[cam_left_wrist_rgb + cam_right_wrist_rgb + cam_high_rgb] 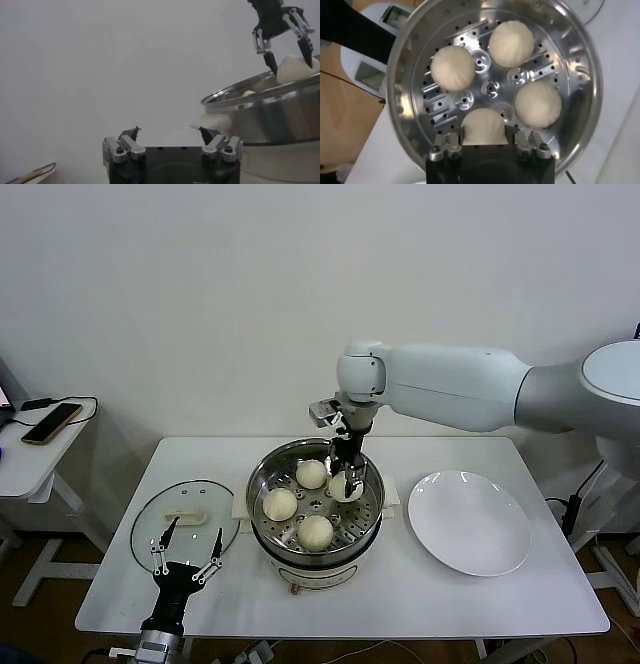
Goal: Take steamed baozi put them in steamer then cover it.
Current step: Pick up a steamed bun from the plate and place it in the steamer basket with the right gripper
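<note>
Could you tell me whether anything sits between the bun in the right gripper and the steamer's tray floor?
Nothing visible does. The right gripper holds the fourth bun inside the steamer, over a free spot beside the three buns already placed.

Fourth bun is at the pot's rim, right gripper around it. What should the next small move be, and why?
Probably lower the right gripper, open it and lift clear: its baozi is still up at the steamer's rim, over a free spot beside three others, the plate is bare, and the cover lies by the open left gripper.
</note>
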Action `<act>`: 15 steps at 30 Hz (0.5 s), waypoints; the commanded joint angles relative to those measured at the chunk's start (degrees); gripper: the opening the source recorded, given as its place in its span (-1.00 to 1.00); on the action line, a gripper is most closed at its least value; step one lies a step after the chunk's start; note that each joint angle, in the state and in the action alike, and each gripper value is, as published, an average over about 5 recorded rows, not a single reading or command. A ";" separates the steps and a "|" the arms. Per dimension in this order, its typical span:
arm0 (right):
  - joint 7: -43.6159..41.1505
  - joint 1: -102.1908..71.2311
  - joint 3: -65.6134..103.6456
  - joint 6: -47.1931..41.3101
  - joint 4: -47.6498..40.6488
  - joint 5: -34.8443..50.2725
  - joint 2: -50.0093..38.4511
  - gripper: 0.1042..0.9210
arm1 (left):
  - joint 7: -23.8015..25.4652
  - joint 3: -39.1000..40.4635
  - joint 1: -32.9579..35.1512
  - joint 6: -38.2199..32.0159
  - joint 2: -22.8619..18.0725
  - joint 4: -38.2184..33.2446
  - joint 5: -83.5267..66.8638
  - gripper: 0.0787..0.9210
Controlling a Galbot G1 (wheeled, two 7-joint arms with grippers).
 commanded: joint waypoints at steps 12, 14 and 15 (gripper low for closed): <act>-0.37 -2.73 -0.39 0.07 -0.65 -3.42 1.05 0.20 | -0.08 -0.26 0.00 -0.16 -0.10 0.26 -0.04 0.77; -0.09 -2.88 -0.26 0.17 -0.61 -3.74 1.00 0.21 | -0.11 -0.31 0.02 -0.16 -0.11 0.27 -0.04 0.77; 0.01 -2.92 -0.20 0.23 -0.55 -3.93 0.91 0.23 | -0.12 -0.34 0.03 -0.15 -0.11 0.26 -0.03 0.77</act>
